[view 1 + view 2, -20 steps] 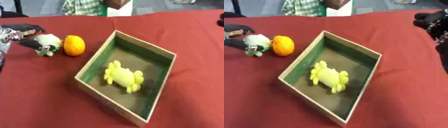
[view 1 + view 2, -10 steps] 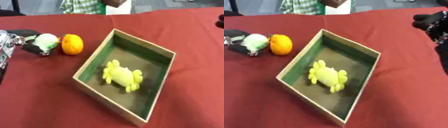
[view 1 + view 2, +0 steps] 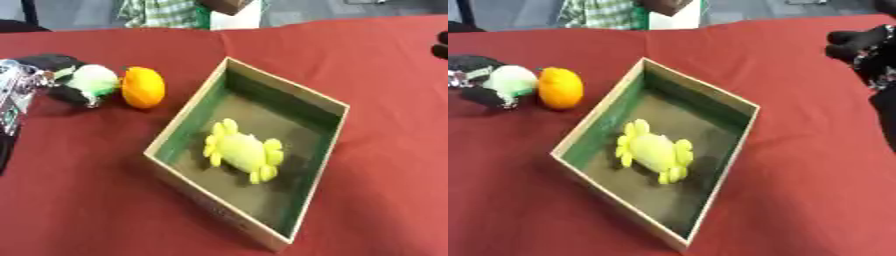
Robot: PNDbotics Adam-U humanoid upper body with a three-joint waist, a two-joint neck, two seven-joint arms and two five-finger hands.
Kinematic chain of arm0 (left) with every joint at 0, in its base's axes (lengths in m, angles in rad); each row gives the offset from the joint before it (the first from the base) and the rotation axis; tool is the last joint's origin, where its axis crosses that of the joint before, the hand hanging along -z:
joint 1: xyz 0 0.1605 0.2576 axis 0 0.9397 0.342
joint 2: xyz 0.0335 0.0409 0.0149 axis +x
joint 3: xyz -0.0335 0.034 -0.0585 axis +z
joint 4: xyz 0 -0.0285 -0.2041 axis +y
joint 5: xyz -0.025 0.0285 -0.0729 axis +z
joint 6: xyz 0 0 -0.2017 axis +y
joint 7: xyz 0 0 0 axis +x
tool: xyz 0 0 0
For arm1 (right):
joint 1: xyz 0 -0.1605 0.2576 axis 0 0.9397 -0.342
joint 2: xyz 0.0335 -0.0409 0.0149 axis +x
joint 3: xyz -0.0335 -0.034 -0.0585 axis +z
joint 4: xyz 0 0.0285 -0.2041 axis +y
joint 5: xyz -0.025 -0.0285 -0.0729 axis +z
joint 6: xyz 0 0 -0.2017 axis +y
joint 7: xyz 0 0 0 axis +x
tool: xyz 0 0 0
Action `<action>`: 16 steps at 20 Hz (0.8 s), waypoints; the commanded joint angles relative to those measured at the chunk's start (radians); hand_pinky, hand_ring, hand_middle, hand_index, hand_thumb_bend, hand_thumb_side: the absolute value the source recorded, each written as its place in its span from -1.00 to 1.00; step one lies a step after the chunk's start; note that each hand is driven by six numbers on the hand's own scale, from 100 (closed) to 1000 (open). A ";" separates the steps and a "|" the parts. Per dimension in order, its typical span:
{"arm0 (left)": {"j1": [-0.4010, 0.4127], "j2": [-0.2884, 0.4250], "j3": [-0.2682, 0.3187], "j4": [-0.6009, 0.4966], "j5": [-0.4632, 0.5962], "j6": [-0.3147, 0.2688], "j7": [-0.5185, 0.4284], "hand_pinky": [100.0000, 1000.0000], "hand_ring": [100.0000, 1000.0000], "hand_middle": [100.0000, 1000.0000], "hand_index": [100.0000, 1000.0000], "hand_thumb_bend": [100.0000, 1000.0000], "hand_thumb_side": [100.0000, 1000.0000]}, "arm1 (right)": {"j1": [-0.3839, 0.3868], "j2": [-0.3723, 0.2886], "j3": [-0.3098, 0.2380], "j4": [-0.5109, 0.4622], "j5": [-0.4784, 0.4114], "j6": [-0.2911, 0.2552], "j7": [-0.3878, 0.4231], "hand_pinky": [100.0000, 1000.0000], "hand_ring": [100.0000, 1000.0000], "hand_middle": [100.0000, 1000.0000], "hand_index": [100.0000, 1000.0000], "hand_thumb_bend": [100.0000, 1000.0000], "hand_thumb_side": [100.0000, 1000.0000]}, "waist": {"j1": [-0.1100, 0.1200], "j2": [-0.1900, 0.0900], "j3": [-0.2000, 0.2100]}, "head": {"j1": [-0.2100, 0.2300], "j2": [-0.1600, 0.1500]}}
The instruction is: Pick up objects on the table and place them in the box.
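With its fingers curled round the pale green ball (image 3: pixel 91 80), the left robot hand (image 3: pixel 61 80) holds something seemingly light and soft, the orange (image 3: pixel 143 87) just beside it.

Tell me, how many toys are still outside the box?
2. A pale green toy lies at the table's far left with the left hand curled round it. An orange toy sits just beside it, nearer the box. None look hidden.

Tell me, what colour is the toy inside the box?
Yellow-green. The toy lies on the box floor, clearest in the left eye view.
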 commanded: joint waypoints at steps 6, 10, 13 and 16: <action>-0.008 0.030 -0.004 -0.036 0.057 0.014 -0.006 0.27 0.54 0.57 0.80 -0.88 0.10 | -0.002 -0.009 -0.010 -0.016 0.010 0.008 -0.005 0.67 0.56 0.04 0.81 -1.00 0.28 | -0.003 -0.026 0.002 | -0.005 -0.006; -0.012 0.041 -0.002 -0.055 0.077 -0.014 -0.060 0.27 0.54 0.57 0.77 -0.88 0.10 | 0.000 -0.009 -0.010 -0.016 0.010 0.012 -0.007 0.67 0.56 0.04 0.81 -1.00 0.27 | -0.002 -0.030 0.004 | -0.007 -0.006; -0.013 0.048 0.002 -0.074 0.092 -0.022 -0.089 0.28 0.54 0.57 0.78 -0.88 0.15 | 0.000 -0.010 -0.010 -0.016 0.009 0.014 -0.009 0.67 0.56 0.04 0.81 -1.00 0.27 | -0.001 -0.033 0.005 | -0.008 -0.005; -0.012 0.052 0.004 -0.085 0.118 -0.033 -0.119 0.32 0.57 0.61 0.86 -0.78 0.36 | 0.001 -0.009 -0.009 -0.016 0.010 0.017 -0.009 0.67 0.57 0.04 0.81 -1.00 0.27 | 0.000 -0.036 0.007 | -0.009 -0.005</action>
